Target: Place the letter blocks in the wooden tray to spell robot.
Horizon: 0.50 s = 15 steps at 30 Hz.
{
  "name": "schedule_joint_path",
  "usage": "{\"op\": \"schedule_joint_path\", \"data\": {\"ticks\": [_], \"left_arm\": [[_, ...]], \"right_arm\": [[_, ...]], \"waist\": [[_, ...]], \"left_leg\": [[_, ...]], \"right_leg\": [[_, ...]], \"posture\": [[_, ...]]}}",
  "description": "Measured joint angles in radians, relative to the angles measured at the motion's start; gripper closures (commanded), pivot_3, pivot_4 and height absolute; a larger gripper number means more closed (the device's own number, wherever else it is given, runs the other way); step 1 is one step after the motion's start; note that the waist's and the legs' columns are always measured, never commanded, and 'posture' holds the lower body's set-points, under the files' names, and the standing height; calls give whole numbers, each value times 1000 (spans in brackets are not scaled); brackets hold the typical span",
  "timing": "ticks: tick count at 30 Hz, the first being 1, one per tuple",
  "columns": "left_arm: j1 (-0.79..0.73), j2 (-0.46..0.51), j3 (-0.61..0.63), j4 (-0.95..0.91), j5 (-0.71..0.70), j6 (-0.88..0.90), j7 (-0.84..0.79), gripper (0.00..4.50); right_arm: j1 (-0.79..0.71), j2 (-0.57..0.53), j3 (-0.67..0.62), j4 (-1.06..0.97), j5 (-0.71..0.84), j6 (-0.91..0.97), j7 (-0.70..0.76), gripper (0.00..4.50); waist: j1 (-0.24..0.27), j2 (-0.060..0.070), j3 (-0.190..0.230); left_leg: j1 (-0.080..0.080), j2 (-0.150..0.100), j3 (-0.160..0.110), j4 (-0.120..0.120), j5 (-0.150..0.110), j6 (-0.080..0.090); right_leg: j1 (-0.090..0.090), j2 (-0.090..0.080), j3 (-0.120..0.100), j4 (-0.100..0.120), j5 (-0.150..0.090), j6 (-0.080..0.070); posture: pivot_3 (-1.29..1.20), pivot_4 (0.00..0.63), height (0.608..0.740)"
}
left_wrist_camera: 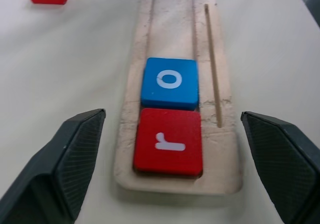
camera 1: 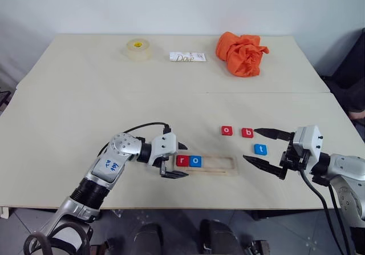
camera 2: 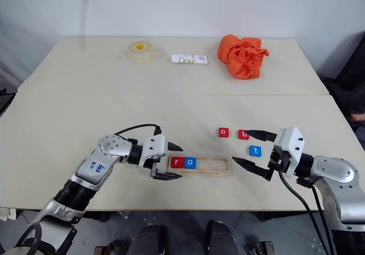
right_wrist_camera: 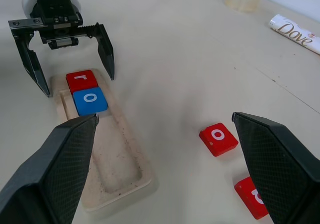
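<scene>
Left wrist view is showing the wooden tray [left_wrist_camera: 177, 159] lying on the worktop [camera 1: 114, 95] with two of the letter blocks seated at its near end: a red r block [left_wrist_camera: 168, 142] and, touching it, a blue o block [left_wrist_camera: 169, 82]. The rest of the groove beyond them is sitting bare. So I am judging the word as two letters in, with three places waiting.

From the head camera, the left hand [camera 1: 174, 160] is hovering at the tray's r end with its fingers spread to either side of the strip, gripping nothing. The three loose blocks are lying on the worktop past the tray's far end: a red o block [camera 1: 227, 130], a red b block [camera 1: 247, 132] just beside it, and a blue t block [camera 1: 260, 149] a little nearer the front edge. The right hand [camera 1: 264, 148] is hanging wide open and empty, its two fingers reaching around the area of the b and t blocks without touching either.

Going by the spelling, the b looks like the next block due, then the red o, then the t.

At the back of the worktop, well apart from the work, a roll of clear tape [camera 1: 138, 48], a white Dove wrapper [camera 1: 187, 56] and a crumpled orange cloth [camera 1: 242, 53] are sitting. Nothing is blocking the path between the loose blocks and the tray.
</scene>
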Motion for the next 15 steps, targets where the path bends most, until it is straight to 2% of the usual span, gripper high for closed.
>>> {"op": "schedule_joint_path", "data": {"ticks": [4, 8, 12, 15], "left_arm": [[12, 30, 27, -24, -7, -2, -5, 24], [62, 87, 130, -62, -91, -4, -44, 24], [150, 131, 256, -68, -196, -87, -111, 24], [179, 118, 299, -33, -241, -169, -152, 24]], "right_arm": [[2, 0, -2, 1, 0, 0, -4, 0], [40, 5, -45, -1, 8, 55, -80, 0], [75, 56, -93, -45, 21, 193, -267, 0], [76, 92, -106, -80, 38, 252, -359, 0]], "waist": [[0, 0, 0], [0, 0, 0], [-3, 0, 0], [-2, 1, 0]], "left_leg": [[0, 0, 0, 0, 0, 0], [0, 0, 0, 0, 0, 0], [0, 1, 0, 0, -1, 1], [0, 0, 0, 0, -1, 1]], "right_leg": [[0, 0, 0, 0, 0, 0], [0, 0, 0, 0, 0, 0], [0, 0, 0, 0, 0, 0], [0, 0, 0, 0, 0, 0]], "posture": [[0, 150, 740], [0, 150, 740], [0, 150, 740], [0, 150, 740]]}}
